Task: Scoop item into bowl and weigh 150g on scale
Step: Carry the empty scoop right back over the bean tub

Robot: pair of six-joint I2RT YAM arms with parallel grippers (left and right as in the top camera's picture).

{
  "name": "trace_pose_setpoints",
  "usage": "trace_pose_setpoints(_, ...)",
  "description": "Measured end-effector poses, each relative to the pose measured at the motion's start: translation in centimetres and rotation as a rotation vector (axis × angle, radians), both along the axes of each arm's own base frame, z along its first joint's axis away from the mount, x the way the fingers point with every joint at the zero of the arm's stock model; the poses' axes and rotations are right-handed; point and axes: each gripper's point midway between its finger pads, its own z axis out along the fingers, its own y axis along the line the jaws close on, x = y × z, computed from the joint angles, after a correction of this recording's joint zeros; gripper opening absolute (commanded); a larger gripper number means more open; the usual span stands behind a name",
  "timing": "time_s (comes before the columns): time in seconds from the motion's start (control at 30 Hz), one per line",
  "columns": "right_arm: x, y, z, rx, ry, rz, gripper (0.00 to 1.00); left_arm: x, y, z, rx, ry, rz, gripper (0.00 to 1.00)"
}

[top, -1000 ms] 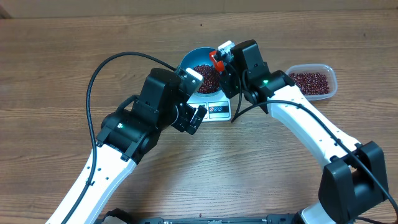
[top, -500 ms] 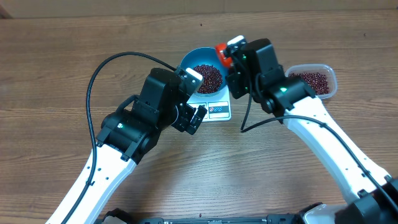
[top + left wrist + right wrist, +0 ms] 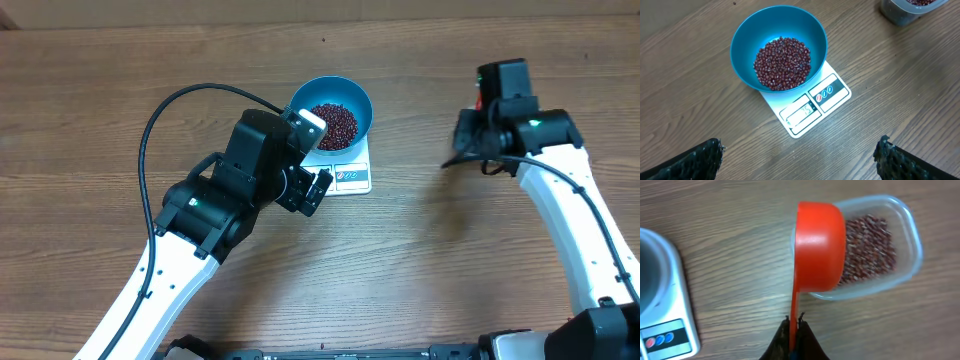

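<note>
The blue bowl (image 3: 335,105) stands on the white scale (image 3: 350,178) and holds a heap of dark red-brown beans (image 3: 333,124). In the left wrist view the bowl (image 3: 779,47) and scale (image 3: 812,107) lie ahead of my left gripper (image 3: 799,150), which hovers open and empty just short of the scale's front edge. My right gripper (image 3: 795,322) is shut on the thin handle of a red scoop (image 3: 820,245). The scoop hangs over the left end of a clear container (image 3: 907,235) of beans (image 3: 867,245), well to the right of the scale (image 3: 665,305).
The wooden table (image 3: 450,270) stretches to all sides. In the overhead view the right arm (image 3: 520,125) covers the clear container. The left arm's black cable (image 3: 150,130) loops up to the left of the bowl. The container's corner (image 3: 910,10) shows top right in the left wrist view.
My right arm has swung right with the red scoop, from over the bowl's rim to over the clear container. The left arm has not moved.
</note>
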Motion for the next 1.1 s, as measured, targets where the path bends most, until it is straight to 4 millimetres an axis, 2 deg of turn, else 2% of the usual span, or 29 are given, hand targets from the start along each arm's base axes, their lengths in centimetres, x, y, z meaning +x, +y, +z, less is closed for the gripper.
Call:
trace_pose_setpoints(0.17,-0.7,-3.0,-0.4,0.002,0.032,-0.094,0.04,0.0,0.0,0.0,0.000,0.000,0.000,1.00)
trace_pose_setpoints(0.23,-0.9,-3.5,-0.6,0.001,0.045,-0.109,0.04,0.0,0.0,0.0,0.000,0.000,0.000,1.00)
trace_pose_setpoints(0.67,-0.1,-3.5,-4.3,-0.007,0.137,-0.114,0.04,0.0,0.0,0.0,0.000,0.000,0.000,0.99)
trace_pose_setpoints(1.1,0.4,-3.5,-4.2,-0.003,0.114,-0.118,0.04,0.0,0.0,0.0,0.000,0.000,0.000,0.99)
